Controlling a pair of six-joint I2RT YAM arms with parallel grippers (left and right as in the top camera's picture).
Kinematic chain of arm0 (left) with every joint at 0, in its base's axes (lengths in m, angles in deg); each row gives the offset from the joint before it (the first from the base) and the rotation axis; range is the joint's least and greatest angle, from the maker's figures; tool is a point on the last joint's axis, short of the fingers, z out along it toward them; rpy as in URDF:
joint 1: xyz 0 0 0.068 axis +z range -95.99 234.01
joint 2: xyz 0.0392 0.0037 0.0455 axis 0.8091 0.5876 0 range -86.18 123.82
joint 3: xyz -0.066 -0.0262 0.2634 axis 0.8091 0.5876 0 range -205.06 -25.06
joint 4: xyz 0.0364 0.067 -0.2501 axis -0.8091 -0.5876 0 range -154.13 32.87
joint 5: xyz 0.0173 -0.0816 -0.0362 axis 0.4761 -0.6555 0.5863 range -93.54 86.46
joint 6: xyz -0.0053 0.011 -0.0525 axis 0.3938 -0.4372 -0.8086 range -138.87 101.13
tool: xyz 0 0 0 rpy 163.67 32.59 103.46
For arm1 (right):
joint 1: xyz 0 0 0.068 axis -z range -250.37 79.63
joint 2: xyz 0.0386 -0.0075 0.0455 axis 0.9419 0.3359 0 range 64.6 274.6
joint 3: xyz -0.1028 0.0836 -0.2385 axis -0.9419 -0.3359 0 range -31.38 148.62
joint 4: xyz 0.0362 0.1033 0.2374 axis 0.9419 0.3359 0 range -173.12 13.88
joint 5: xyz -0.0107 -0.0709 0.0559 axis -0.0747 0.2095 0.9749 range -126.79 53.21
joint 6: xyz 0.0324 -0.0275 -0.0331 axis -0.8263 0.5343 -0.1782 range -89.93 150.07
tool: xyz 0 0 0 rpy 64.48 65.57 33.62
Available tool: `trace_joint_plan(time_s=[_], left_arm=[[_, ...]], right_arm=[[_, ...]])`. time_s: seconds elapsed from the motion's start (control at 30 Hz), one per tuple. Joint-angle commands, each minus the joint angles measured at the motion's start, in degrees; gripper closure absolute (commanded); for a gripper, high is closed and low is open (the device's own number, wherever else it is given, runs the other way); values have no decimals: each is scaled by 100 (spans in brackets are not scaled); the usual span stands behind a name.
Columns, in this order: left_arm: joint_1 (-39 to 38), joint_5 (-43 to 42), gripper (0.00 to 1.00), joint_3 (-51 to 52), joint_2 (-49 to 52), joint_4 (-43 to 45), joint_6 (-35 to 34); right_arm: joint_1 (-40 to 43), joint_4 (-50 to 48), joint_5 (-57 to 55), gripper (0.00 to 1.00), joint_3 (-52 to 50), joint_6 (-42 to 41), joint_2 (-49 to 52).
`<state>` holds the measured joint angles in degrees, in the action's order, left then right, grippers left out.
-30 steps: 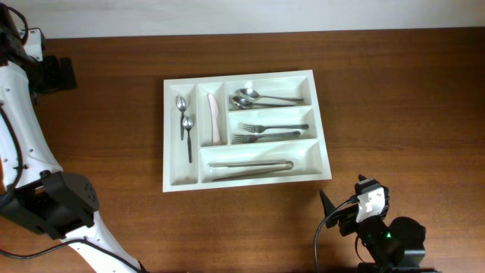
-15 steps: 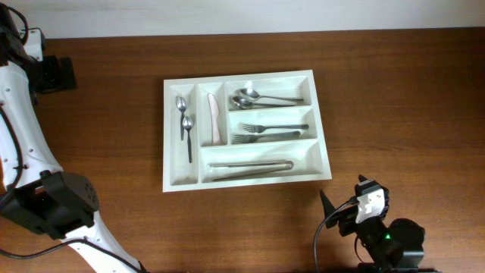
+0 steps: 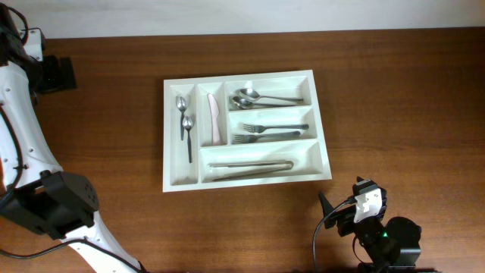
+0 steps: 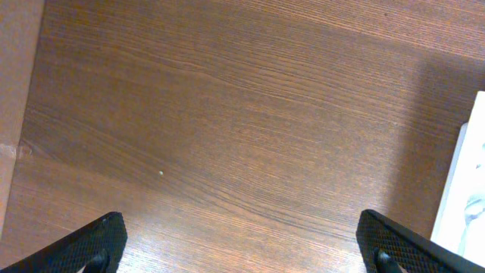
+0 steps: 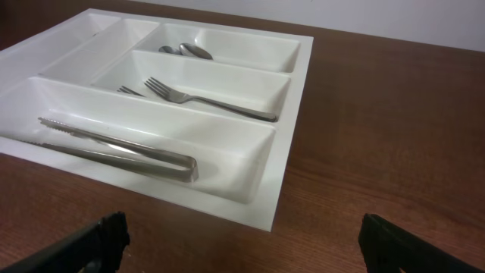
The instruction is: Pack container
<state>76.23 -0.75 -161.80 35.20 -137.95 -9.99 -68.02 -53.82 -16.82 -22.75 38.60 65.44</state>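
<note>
The white container (image 3: 167, 136) lies in the middle of the table. It holds two spoons (image 3: 183, 121), a white knife (image 3: 214, 117), more spoons (image 3: 254, 98), forks (image 3: 265, 133) and tongs (image 3: 250, 164). My right gripper (image 3: 341, 203) is open and empty, low over the table in front of the container's right front corner. In the right wrist view the open jaws (image 5: 242, 243) face the container (image 5: 292, 136), the tongs (image 5: 121, 148) and a fork (image 5: 204, 98). My left gripper (image 3: 57, 73) is open and empty at the far left. Its jaws (image 4: 242, 243) are above bare wood, with the container's edge (image 4: 466, 189) at the right.
The left arm's white links (image 3: 23, 129) and black elbow joint stand along the left side. The right arm's base (image 3: 390, 239) is at the front edge. A pale wall (image 3: 242, 15) runs behind the table.
My right gripper has dipped slightly. The left arm and the container have not moved.
</note>
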Motion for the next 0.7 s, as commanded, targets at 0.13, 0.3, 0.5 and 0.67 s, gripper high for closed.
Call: trace_joint_plan(time_s=[0.13,0.3,0.5,0.67], left_arm=[[-24,-42,1,-17,-149,-2,-70],[-479,-44,1,-15,-1091,-2,-70],[-1309,-44,1,15,-2339,-2,-70],[-1569,308,1,745,-3414,258,223]], right_arm=[[-46,-20,-74,1,-44,-44,-63],[-46,-20,-72,1,-44,-44,-63],[-46,-20,-74,1,-44,-44,-63],[-46,-20,-74,1,-44,-44,-63]])
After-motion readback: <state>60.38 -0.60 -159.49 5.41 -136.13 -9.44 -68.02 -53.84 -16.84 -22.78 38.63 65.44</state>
